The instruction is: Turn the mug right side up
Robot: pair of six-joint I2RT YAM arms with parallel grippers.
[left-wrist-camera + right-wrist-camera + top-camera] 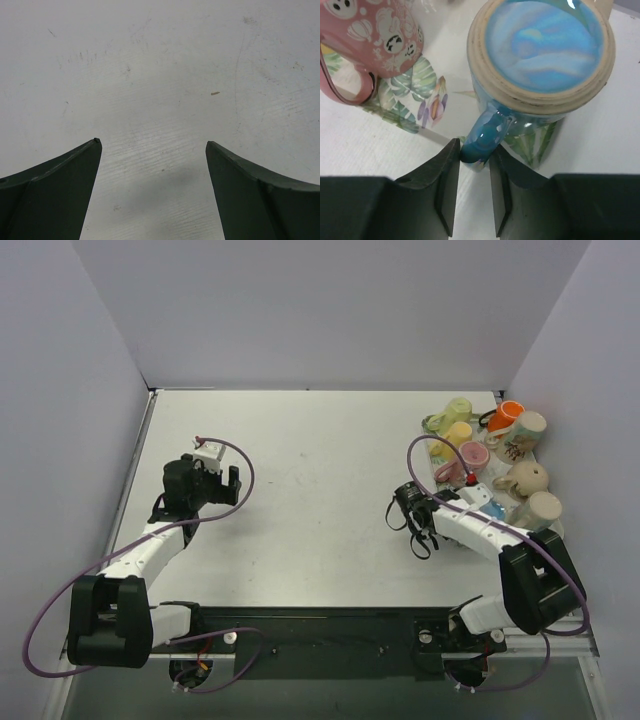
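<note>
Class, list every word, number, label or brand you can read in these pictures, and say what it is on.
None can be read.
The pink mug: cartoon drawings only, no words.
The blue mug: no text.
The cream mug: print too small to read.

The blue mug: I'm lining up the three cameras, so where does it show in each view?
Top external: blue mug, a sliver at right, just below the pink mug.
Left wrist: not in it.
Right wrist: blue mug upper right of centre, base up, its handle between the right gripper fingers.
Shared landmark: the pink mug, at upper left in the right wrist view.
</note>
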